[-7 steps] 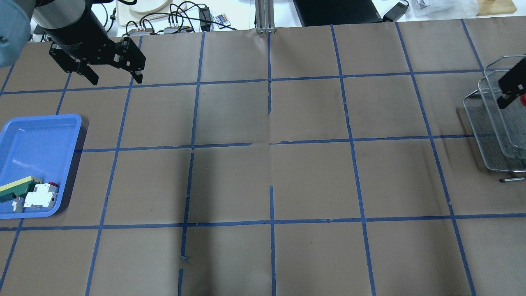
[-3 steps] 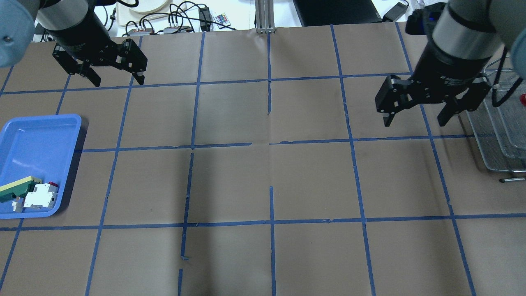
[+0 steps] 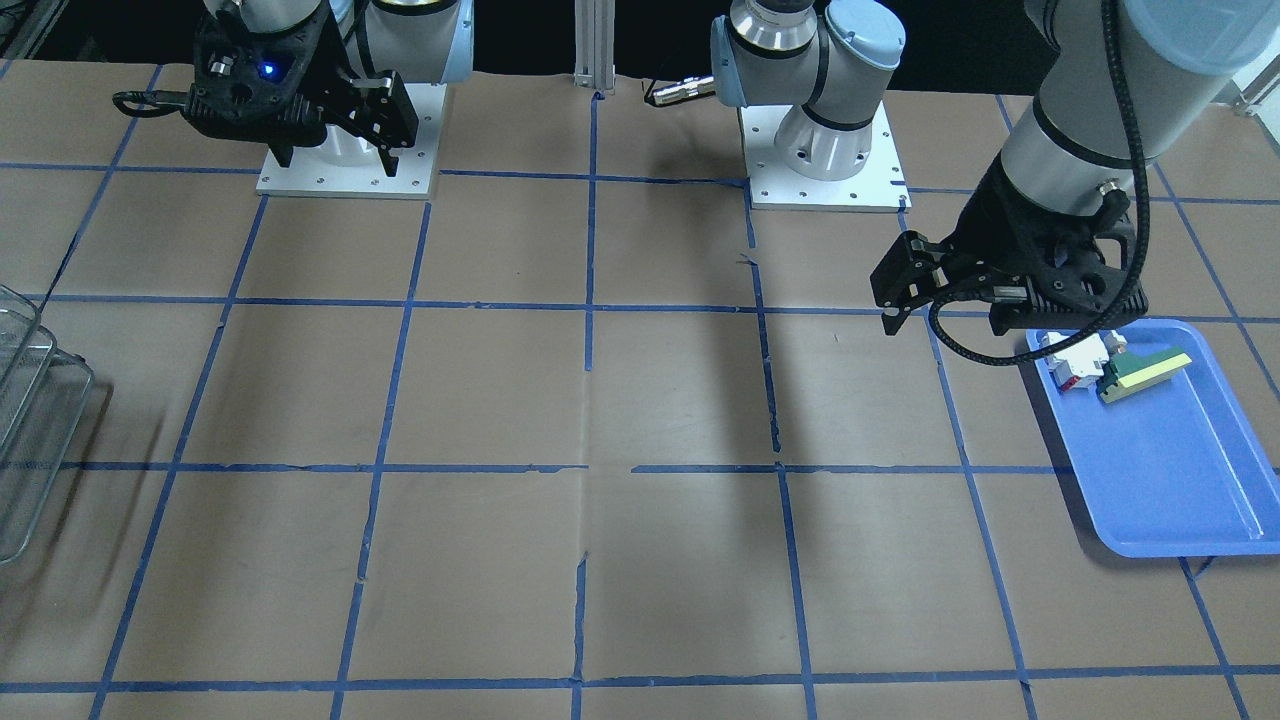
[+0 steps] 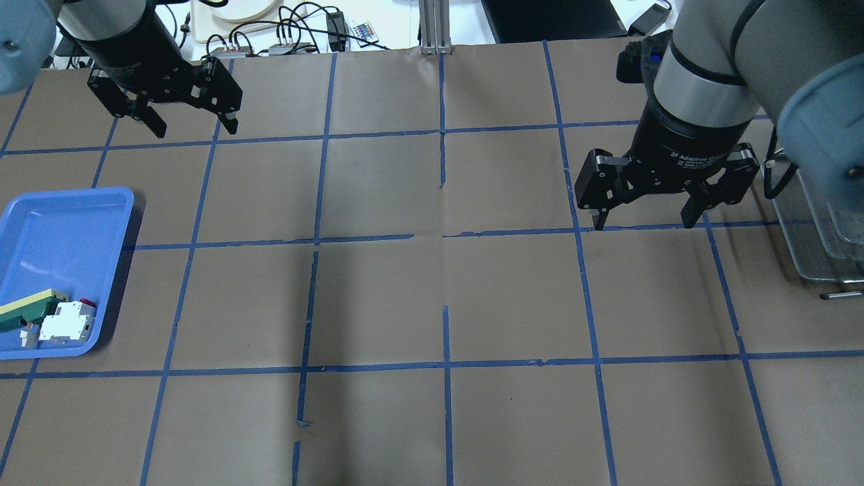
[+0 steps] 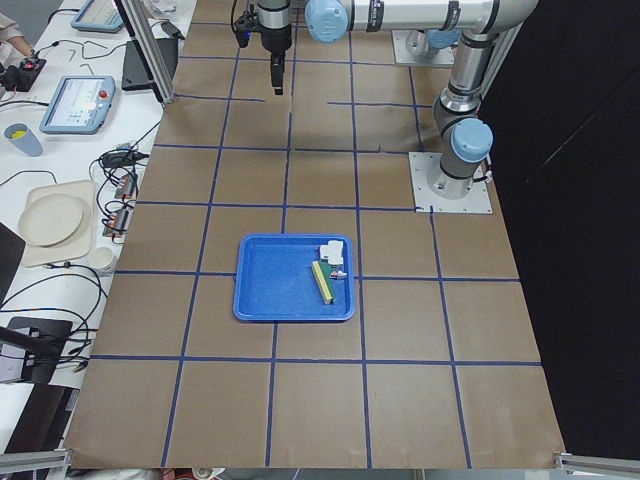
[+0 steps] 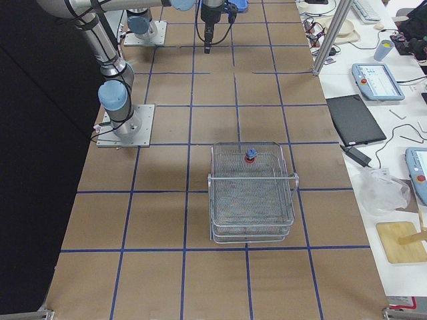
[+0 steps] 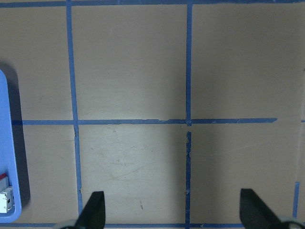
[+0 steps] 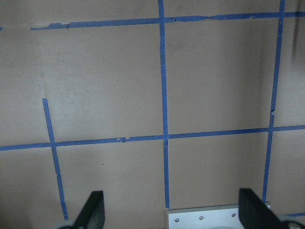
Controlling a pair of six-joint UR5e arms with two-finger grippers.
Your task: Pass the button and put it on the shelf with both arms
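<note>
Near left: blue tray (image 4: 67, 223) on the table (image 4: 513, 297), w/ white-and-red block (image 4: 66, 322) & green-yellow piece (image 4: 27, 307) close together in its near-right corner.

Mid right: R gripper (image 4: 644, 224) hangs above the table's right half, clear of the surface. Fingers spread wide, holding nothing. Its wrist cam shows brown paper, blue tape grid & an edge of a white base plate (image 8: 214, 218) below.

Right edge: shelf (image 6: 252, 200), tiered wire mesh, just right of R gripper in the overhead view, not touching it. The button (image 6: 251, 154) sits in the shelf's top level, at the end toward the table's centre. Red cap up as far as can be told; it is small in the right-end view. It is well apart from both grippers.

Far left: L gripper (image 4: 196, 129) up in the air, fingers spread wide & empty. The tray's edge shows at the left of its wrist view.
</note>
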